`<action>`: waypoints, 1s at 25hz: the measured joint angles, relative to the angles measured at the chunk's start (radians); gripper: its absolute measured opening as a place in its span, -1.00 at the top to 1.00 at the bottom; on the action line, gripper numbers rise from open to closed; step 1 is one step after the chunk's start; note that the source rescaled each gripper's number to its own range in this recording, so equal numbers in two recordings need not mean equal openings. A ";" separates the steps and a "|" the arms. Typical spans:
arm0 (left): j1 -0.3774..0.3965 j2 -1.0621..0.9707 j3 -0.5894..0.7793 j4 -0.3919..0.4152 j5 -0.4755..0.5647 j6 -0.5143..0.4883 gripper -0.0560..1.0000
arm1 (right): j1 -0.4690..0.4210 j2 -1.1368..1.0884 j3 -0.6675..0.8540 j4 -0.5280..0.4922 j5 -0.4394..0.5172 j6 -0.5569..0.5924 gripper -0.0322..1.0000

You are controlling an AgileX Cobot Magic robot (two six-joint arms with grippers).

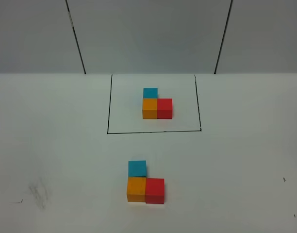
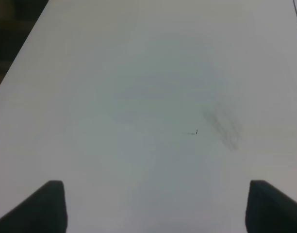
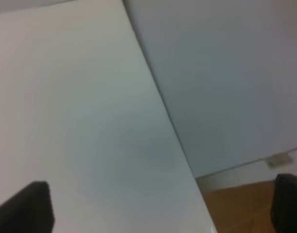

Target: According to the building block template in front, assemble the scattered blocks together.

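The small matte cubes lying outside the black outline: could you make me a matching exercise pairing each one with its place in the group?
Things:
1. light blue matte cube
2. orange matte cube
3. red matte cube

Places, as the high camera sees them:
A. at the corner of the L, touching both others
B. right end of the L, nearest row
C. far end of the L, toward the black rectangular outline

Pairs: 1-C, 2-A, 3-B. The framed trio of joined cubes shows the same L.
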 joint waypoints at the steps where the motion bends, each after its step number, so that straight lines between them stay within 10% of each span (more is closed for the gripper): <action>1: 0.000 0.000 0.000 0.000 0.000 0.000 -0.30 | 0.000 -0.037 0.029 -0.025 0.000 0.010 -0.72; 13: 0.000 0.000 0.000 0.000 0.000 0.001 -0.30 | -0.001 -0.686 0.315 -0.063 0.001 0.026 -0.64; 25: 0.000 0.000 0.000 0.000 0.000 0.001 -0.30 | -0.001 -1.169 0.671 0.304 -0.041 -0.193 -0.55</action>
